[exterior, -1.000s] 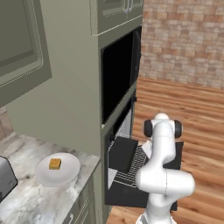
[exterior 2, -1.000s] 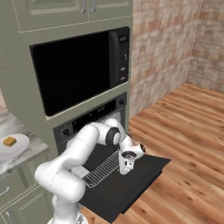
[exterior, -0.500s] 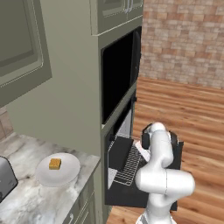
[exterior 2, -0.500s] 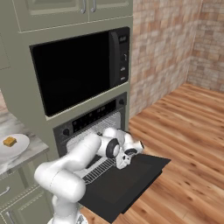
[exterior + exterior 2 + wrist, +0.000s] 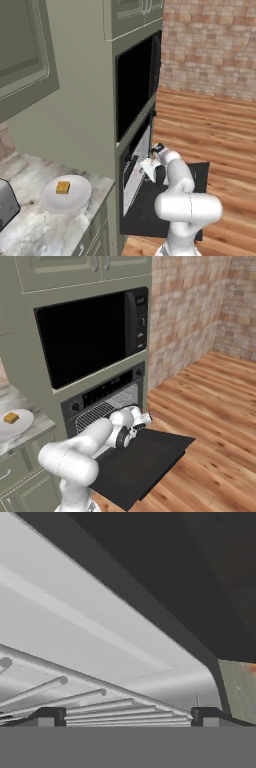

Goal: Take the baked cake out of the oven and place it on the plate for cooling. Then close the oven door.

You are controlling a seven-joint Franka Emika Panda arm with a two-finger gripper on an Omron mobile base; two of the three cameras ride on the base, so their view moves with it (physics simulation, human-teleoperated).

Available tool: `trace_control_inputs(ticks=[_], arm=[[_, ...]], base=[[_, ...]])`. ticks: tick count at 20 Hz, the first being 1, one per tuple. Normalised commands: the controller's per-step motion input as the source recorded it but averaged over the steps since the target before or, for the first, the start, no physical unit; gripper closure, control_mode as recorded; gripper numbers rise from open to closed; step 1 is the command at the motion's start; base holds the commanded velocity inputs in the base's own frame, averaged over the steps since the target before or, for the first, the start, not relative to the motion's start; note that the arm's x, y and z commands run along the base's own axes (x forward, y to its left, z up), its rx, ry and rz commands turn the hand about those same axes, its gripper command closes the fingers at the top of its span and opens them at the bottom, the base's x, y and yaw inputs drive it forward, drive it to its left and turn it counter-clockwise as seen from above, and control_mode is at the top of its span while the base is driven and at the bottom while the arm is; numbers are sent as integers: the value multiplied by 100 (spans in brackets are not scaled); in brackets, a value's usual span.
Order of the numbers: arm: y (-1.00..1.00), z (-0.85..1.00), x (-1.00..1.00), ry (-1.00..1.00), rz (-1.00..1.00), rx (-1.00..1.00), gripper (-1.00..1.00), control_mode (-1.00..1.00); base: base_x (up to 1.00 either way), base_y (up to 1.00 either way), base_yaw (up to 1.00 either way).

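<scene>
Cake (image 5: 62,187): golden cube on round white plate (image 5: 75,200); gripper (image 5: 127,716) spread above wire rack (image 5: 75,699).

Matt black oven door (image 5: 137,461), metal wire rack (image 5: 75,704), marbled counter (image 5: 35,227).

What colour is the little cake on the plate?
Golden orange-yellow. The cake sits on the white plate, and it shows best in the left base view.
</scene>
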Motion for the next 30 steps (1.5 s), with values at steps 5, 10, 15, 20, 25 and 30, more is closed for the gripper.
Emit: trace_control_inputs(ticks=[5, 10, 15, 20, 25, 30], arm=[[60, -35, -6, -5, -15, 0, -100, -100], [-42, 40, -18, -4, -20, 4, -100, -100], [-81, 80, -22, -11, -10, 1, -100, -100], [-96, 80, -63, -20, -1, -5, -100, -100], [-81, 74, -97, -38, 5, -19, -100, -100], [-83, 82, -93, -49, 12, -24, -100, -100]], base=[[0, 0, 0], [0, 0, 0], [0, 0, 0], [0, 0, 0], [0, 0, 0], [0, 0, 0]])
